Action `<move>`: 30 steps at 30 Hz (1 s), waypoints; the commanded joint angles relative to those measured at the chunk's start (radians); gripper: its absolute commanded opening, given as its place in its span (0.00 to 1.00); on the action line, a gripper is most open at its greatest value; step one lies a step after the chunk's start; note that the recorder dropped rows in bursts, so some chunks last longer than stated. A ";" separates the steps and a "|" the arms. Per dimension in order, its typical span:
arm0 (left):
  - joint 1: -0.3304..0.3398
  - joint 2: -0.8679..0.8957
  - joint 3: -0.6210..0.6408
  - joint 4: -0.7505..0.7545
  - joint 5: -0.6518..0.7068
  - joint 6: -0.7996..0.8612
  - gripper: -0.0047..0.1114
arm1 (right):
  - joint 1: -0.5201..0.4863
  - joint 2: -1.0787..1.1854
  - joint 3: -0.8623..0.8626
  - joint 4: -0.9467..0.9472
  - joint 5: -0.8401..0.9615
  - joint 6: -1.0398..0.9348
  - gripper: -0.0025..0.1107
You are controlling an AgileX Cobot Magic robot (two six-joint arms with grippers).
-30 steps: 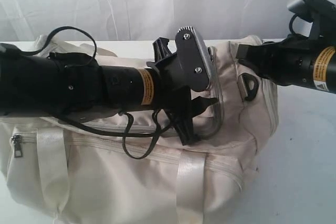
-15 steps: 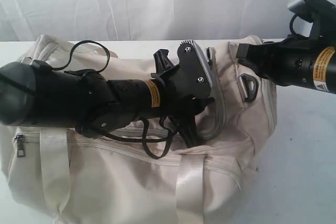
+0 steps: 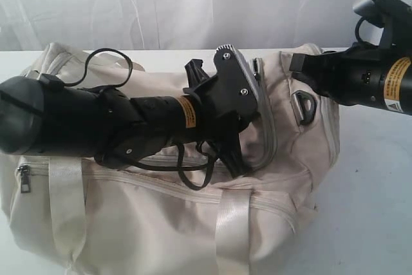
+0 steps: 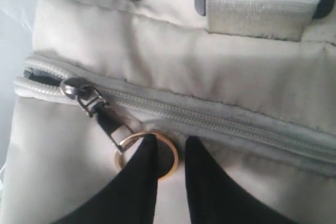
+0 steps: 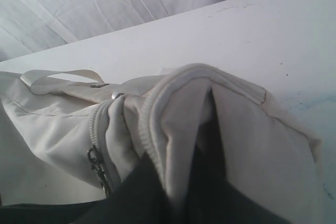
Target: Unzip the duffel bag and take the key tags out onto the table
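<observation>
Since the left arm has dropped at its elbow over the last second and tilted down, the left gripper [image 3: 233,159] now stands over the top of the duffel bag [image 3: 161,223] at its zipper [image 4: 220,121]. Over the last half second it moved only slightly. This indicates the final approach to the pull, not the opening stroke.

The wrist view shows the slider [image 4: 73,87] parked at the end of the track, with the teeth closed along the whole visible length. The unzip step is judged not yet begun. The key tags are not visible in any view and are presumably inside the bag.

Left gripper state: jaws apart by a narrow gap. The fingertips straddle the edge of the gold ring [image 4: 122,148] on the pull tab. One finger [image 4: 142,182] overlaps the ring, but no firm grasp can be confirmed.

The bag lies on the table [image 3: 373,178], reaching back to the far edge, with bare surface left towards the right edge.

Right gripper [image 3: 302,66] state: it has not moved, and is clamped on a fold of fabric at the right end of the bag. This anchors the bag against the coming pull.
</observation>
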 commanded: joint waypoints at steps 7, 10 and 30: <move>-0.001 0.002 -0.005 -0.029 0.013 0.007 0.15 | -0.008 -0.018 -0.017 0.014 -0.045 0.001 0.02; -0.001 0.002 -0.005 -0.009 0.012 0.009 0.15 | -0.008 -0.018 -0.017 0.014 -0.043 0.001 0.02; -0.003 -0.140 -0.005 0.052 0.270 -0.173 0.04 | -0.008 -0.018 -0.017 0.016 0.016 0.001 0.02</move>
